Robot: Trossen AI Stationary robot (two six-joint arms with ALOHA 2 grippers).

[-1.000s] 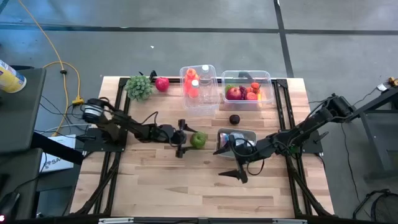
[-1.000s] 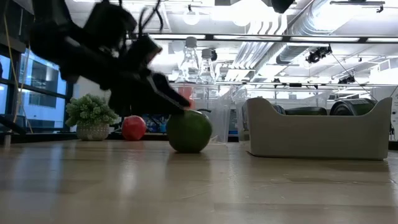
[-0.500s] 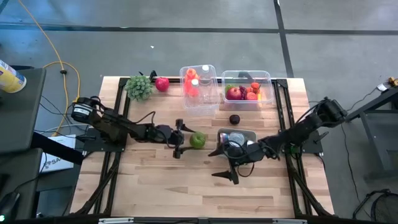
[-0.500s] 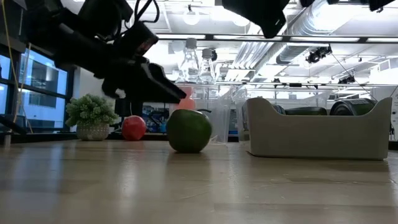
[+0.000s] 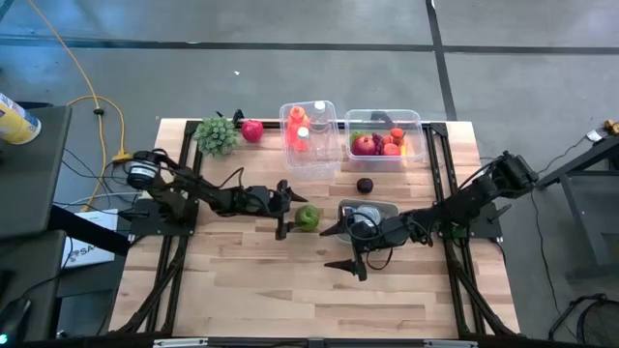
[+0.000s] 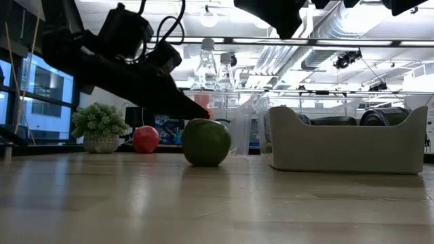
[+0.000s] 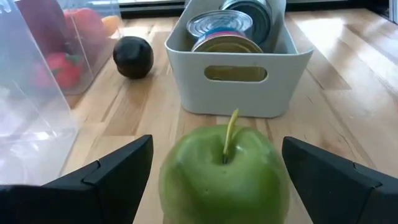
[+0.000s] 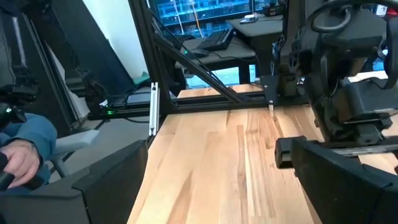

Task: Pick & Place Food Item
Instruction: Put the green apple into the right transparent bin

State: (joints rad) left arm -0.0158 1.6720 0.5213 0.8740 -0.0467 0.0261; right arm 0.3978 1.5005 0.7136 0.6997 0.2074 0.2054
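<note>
Apple: the green apple [image 5: 309, 217] sits on the tabletop [image 5: 242, 290] near the middle, stem up, resting on the wood with nothing lifting it.
Apple from the left pincer: the left pincer [image 5: 283, 208] is right at the apple's left side; in the left wrist view the apple [image 7: 225, 177] fills the gap straight ahead between the two fingers [image 7: 115, 168], one on each flank, so the fruit lies dead in line with the reach.
Left pincer state: spread wide, fingers clear of the skin as far as I can see, gripping nothing.
Height: in the low view the finger tip [image 6: 193, 108] seems to sit at the apple's [image 6: 205, 141] upper shoulder; whether it touches, I cannot tell.
Axis: the apple is round, so no long side matters; only the upright stem marks its top.
Nearer arm: the left one, by a clear margin. The right pincer [image 5: 341, 248] hangs open and empty on the apple's other side, toward the front edge, beside the grey bin [image 5: 389, 209] of cans.
Neighbours: the bin stands just right of the apple; a dark round fruit [image 5: 365, 186] lies behind it, and clear tubs [image 5: 411, 121] line the back edge.
My reading: the left fingers need only close, perhaps after dropping a little.
</note>
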